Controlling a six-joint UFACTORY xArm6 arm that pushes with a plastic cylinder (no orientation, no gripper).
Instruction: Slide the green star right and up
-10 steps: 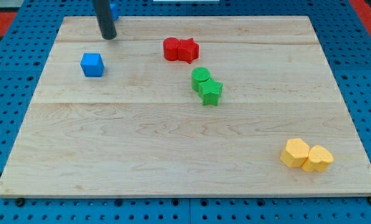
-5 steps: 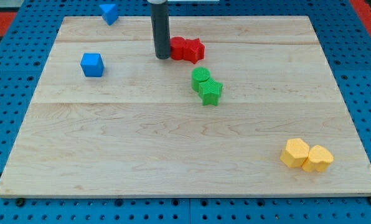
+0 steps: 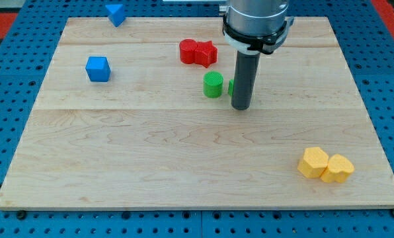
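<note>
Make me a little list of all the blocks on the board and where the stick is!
tool: my tip sits just below and right of the green cylinder, in front of the green star
green star: mostly hidden behind the rod, only a sliver shows
green cylinder: middle of the board, apart from the star
red blocks: two touching, above the greens
blue cube: view's left
blue block: top edge, shape unclear
yellow blocks: two touching, bottom right
board: light wood
</note>
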